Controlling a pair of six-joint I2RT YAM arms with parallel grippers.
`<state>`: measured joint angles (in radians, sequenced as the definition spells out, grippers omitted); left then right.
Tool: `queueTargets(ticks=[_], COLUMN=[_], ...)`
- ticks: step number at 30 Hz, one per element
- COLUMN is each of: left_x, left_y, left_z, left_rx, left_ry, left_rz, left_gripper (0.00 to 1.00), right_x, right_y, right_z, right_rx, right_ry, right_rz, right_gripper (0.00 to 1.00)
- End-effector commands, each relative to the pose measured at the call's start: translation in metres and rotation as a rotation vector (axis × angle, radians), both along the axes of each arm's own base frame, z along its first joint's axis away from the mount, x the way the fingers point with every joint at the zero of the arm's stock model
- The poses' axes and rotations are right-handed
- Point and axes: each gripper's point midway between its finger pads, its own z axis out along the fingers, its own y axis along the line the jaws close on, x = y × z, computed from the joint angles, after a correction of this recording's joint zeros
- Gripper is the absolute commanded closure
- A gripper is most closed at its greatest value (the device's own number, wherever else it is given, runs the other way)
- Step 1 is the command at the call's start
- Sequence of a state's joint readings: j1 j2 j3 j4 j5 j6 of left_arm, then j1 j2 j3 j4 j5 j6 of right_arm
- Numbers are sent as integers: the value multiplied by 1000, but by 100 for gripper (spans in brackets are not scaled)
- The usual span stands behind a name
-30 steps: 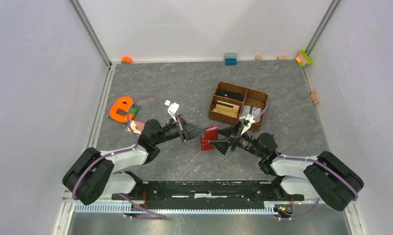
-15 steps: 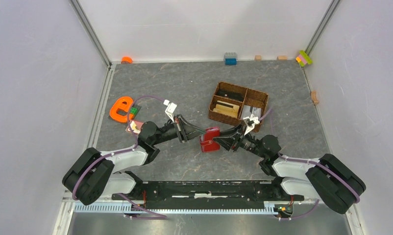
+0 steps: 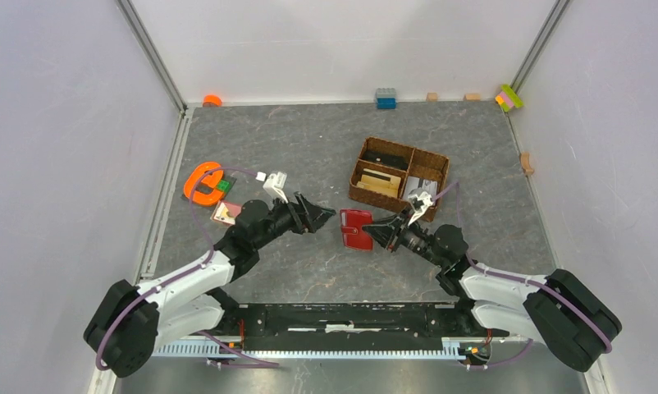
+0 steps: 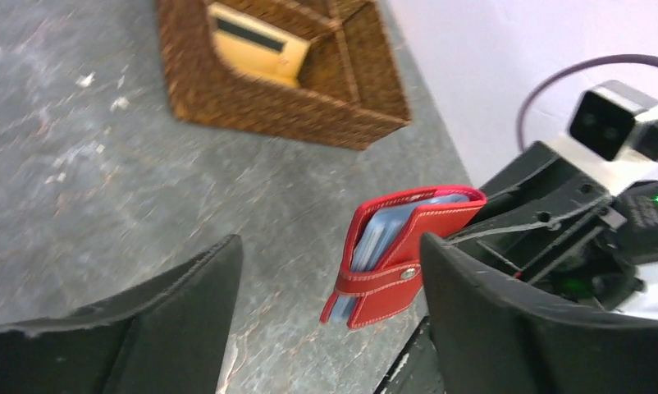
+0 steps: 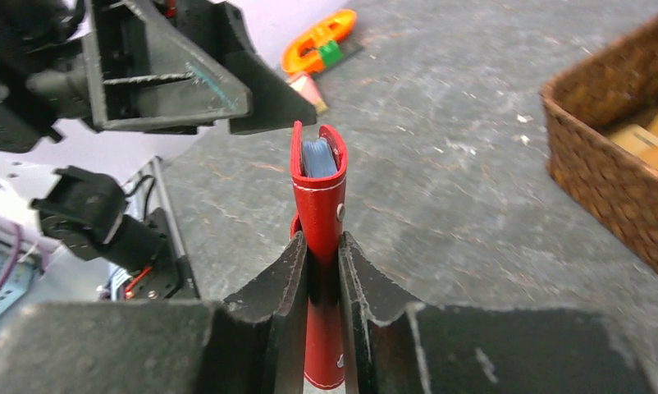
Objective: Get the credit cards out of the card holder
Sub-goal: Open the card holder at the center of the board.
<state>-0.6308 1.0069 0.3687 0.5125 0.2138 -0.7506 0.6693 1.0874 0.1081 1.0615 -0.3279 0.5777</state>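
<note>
**Q:** What is the state of each pincer?

**A:** The right gripper (image 5: pixel 322 242) is clamped narrow on the card holder (image 5: pixel 319 189), with 1 finger on each face of its right edge. The left gripper (image 3: pixel 324 217) stands wide and holds nothing.

**Q:** Where is the card holder?

**A:** It is at mid-table between the 2 arms and stands on edge in the right gripper. In the top view there is a small gap between it and the left fingertips. The credit cards (image 5: pixel 316 156) show as light blue edges inside its open top. A strap with a snap stud (image 4: pixel 406 273) crosses its side.

**Q:** What stands in the way nearby?

**A:** The left gripper sits directly beyond the holder's free edge in the right wrist view. To the left, near the left arm's wrist, lies an orange e-shaped piece (image 3: pixel 201 182) with a green block (image 3: pixel 223 186) against it. A small pink-and-tan item (image 3: pixel 225 212) lies just nearer.

**Q:** And farther out?

**A:** The wicker basket (image 3: pixel 367 199) stands behind the right gripper, and the right wrist camera overlaps its near corner in the top view. A tan card with a dark stripe (image 4: pixel 256 45) leans in 1 compartment. Along the back wall are:
- an orange piece (image 3: pixel 212 100)
- a blue-grey block (image 3: pixel 385 98)
- 2 tan blocks (image 3: pixel 431 96)
- a multicoloured block (image 3: pixel 510 97)
</note>
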Motion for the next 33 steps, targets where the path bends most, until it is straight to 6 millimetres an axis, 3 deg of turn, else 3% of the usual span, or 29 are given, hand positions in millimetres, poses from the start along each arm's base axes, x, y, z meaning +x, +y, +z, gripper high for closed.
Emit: queueTargets(ticks=[1, 3, 10, 21, 23, 27, 29, 33], left_x=[10, 8, -5, -8, -5, 2, 7, 18], left_y=[1, -10, -47, -62, -62, -56, -47, -31], left_z=[-28, -34, -46, -62, -69, -79, -83, -85], left_rx=[162, 210, 305, 426, 467, 524, 566, 600], left_ry=[40, 40, -4, -13, -1, 18, 35, 68], left_rz=[54, 33, -91, -132, -117, -80, -32, 48], left_gripper=[9, 0, 0, 0, 3, 21, 24, 36], right_x=[26, 27, 26, 23, 23, 24, 26, 38], right_y=[-7, -6, 1, 10, 10, 9, 7, -3], right_z=[0, -1, -5, -4, -5, -5, -6, -21], right_rx=[-30, -26, -31, -23, -24, -25, -33, -105], right_ry=[25, 36, 65, 81, 82, 79, 77, 112], right_rz=[-128, -128, -96, -60, -59, -70, -86, -171], right_gripper=[78, 79, 78, 78, 78, 78, 78, 81])
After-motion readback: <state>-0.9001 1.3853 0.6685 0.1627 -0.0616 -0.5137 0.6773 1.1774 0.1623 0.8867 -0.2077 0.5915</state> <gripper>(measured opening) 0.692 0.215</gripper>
